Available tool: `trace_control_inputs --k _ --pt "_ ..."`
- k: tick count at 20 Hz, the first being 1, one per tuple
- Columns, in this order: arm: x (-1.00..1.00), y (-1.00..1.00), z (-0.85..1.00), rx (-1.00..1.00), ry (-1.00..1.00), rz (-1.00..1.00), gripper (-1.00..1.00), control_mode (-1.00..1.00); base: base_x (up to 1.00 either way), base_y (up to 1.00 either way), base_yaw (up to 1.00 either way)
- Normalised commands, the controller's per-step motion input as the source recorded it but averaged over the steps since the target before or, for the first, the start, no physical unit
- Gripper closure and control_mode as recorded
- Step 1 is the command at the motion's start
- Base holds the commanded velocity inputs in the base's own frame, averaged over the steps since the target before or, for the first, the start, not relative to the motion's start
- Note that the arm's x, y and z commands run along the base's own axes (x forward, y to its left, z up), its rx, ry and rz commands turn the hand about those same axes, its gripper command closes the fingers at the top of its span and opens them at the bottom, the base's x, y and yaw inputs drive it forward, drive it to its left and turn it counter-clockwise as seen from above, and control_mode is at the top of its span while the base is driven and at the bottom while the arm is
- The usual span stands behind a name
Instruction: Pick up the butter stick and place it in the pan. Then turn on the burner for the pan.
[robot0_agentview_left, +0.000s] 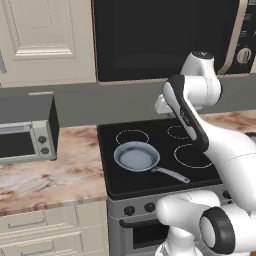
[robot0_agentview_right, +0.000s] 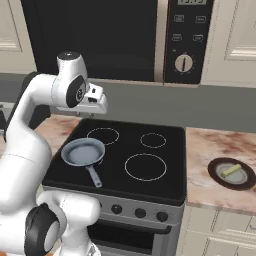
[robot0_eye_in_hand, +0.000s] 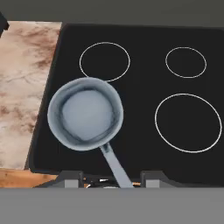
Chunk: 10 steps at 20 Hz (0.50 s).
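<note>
The pan (robot0_agentview_left: 137, 157) (robot0_agentview_right: 83, 151) (robot0_eye_in_hand: 85, 113) sits on the front-left burner ring of the black stove top (robot0_agentview_right: 150, 180), its handle pointing toward the stove's front edge. The butter stick (robot0_agentview_right: 231, 170) lies in a dark round dish (robot0_agentview_right: 220, 179) on the bench (robot0_agentview_right: 200, 165), right of the stove. The gripper (robot0_agentview_right: 98, 100) hangs above the stove's front area, holding nothing; whether the jaws are spread cannot be told.

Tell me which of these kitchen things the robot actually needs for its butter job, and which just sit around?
Needed: butter stick, lying in the dark dish on the right counter; pan on the front-left burner; stove knobs; gripper.

Just there: toaster oven, microwave, cabinet drawers.
</note>
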Motion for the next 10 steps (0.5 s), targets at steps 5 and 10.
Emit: trace_control_inputs --k 5,10 --pt "0.0 -0.25 -0.03 0.01 -0.01 -0.04 -1.0 -1.0 0.0 0.0 0.0" --pt "-0.13 -0.98 -0.15 0.07 0.0 -0.12 -1.0 -1.0 0.0 0.0 0.0"
